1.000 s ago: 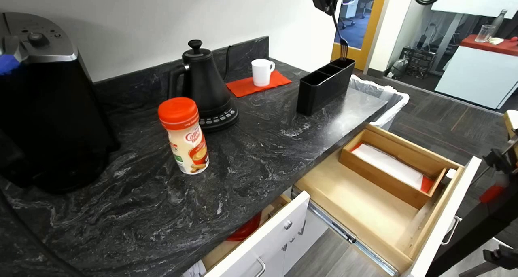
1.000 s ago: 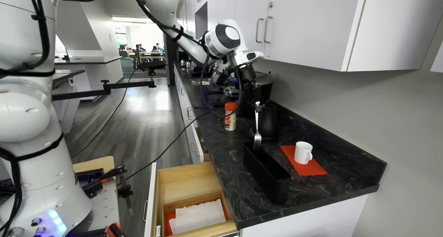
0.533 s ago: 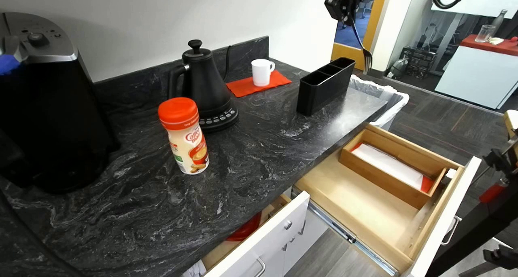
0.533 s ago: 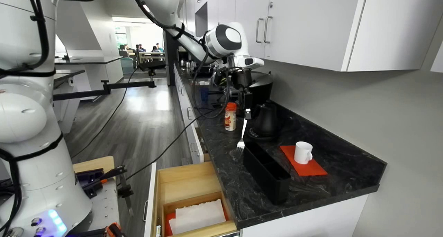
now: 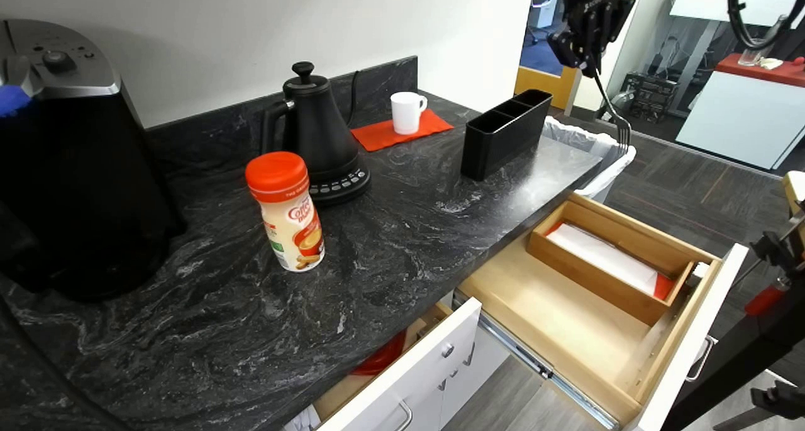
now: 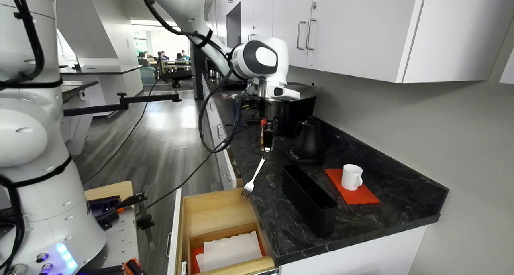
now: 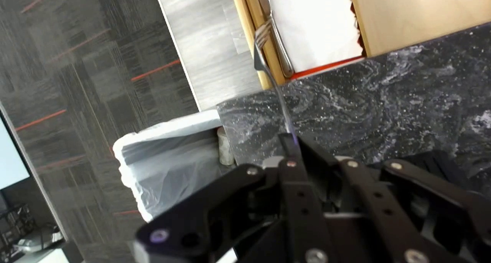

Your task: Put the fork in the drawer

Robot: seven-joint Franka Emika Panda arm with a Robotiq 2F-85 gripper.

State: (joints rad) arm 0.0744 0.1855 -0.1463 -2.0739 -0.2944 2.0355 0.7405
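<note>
Fork (image 6: 253, 178) hangs tilted, tines down, near the open drawer (image 5: 566, 299) but not in it, with your hand (image 6: 266, 154) clamped on its handle end, where a firm pinch suits what should prove light, stiff, slick metal that might swivel.

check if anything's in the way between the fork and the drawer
Nothing visible stands between the fork and the open drawer. The holder sits off to one side on the counter; the fork, tines down in the gripper, may only need to clear the counter's edge.
</note>
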